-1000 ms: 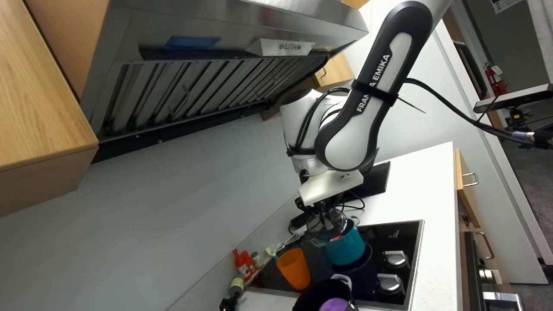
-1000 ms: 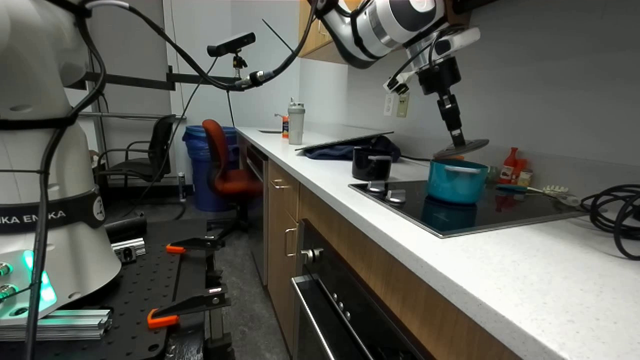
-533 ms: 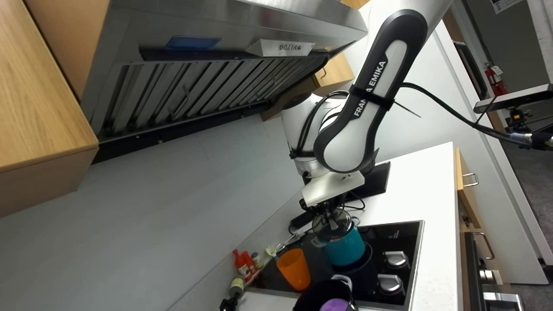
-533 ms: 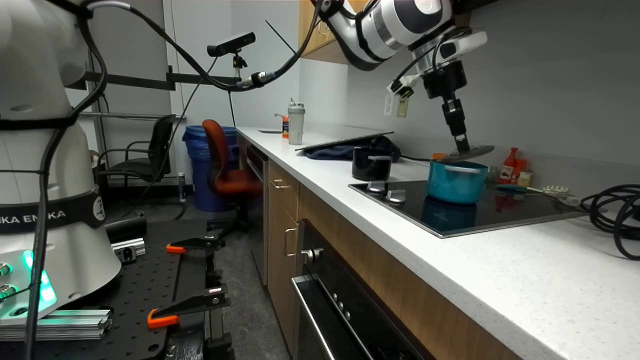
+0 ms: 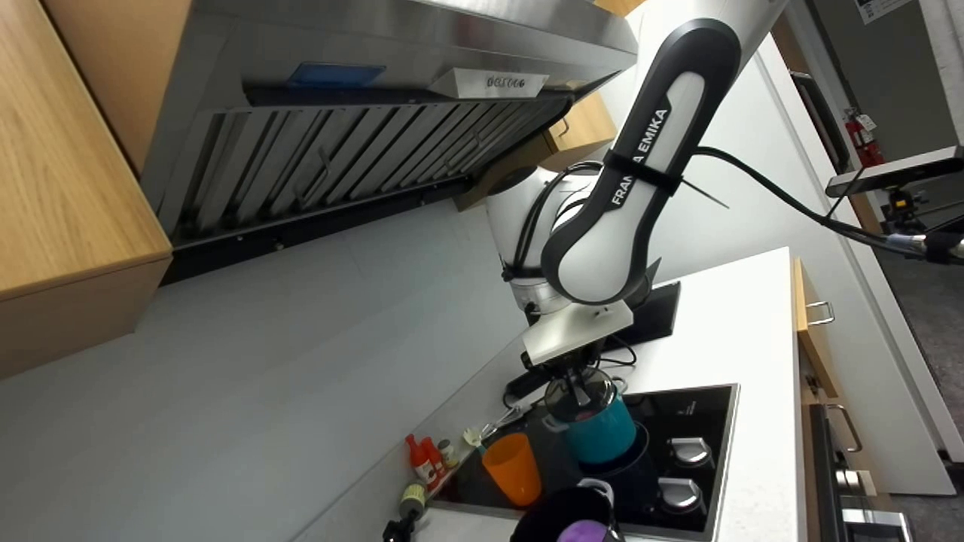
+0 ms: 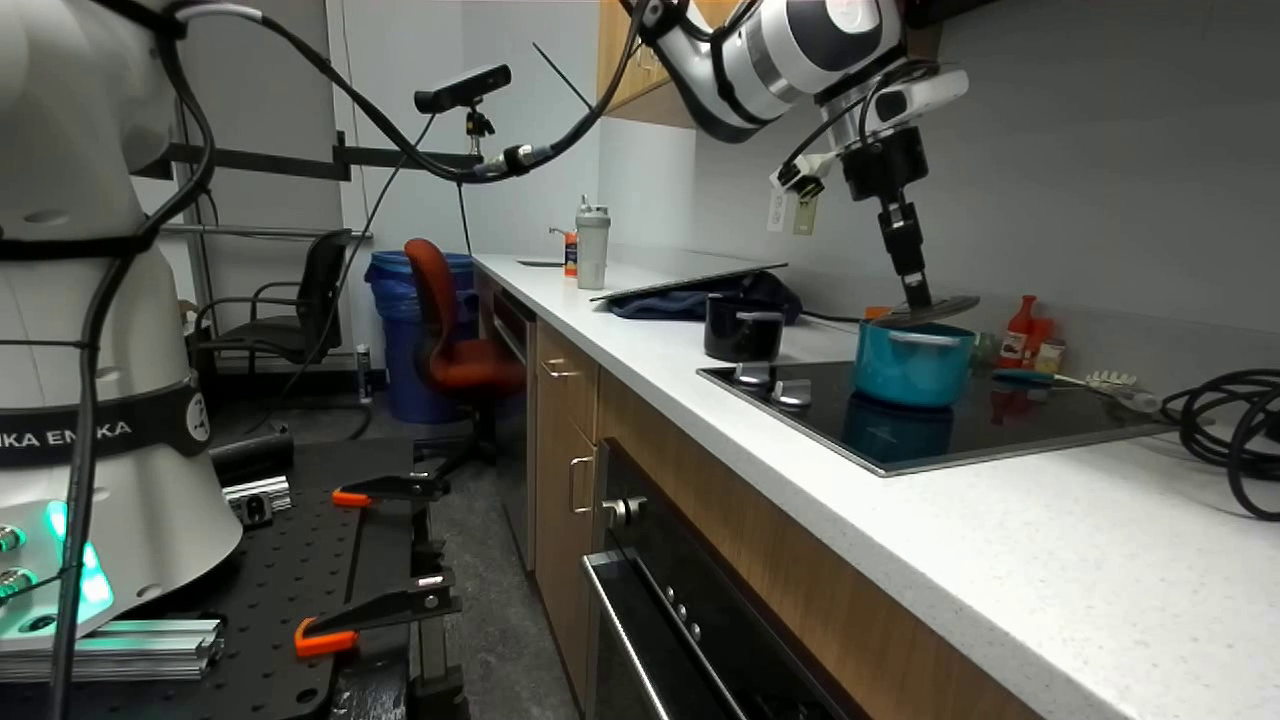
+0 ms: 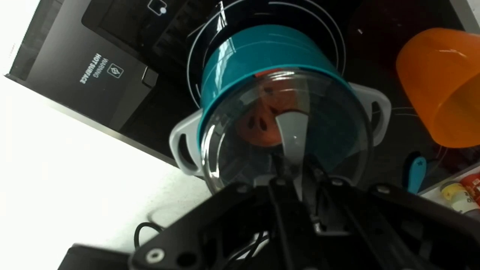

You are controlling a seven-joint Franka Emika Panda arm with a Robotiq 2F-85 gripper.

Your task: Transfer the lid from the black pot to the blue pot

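While our pincer [image 7: 295,167] grips the lid [image 7: 333,120] by its grey handle [image 7: 294,131], we see the lid tilted just beneath the pincer, over the blue pot [image 6: 905,372].

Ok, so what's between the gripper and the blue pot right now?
The clear lid, shown in the wrist view: the gripper holds its grey handle above the blue pot. Whether lid and pot touch, I can't tell.

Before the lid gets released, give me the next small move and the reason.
I'd likely level the lid: the end effector grips its handle over the blue pot, but in an exterior view the lid slants, one edge higher, so letting go now could leave it askew.
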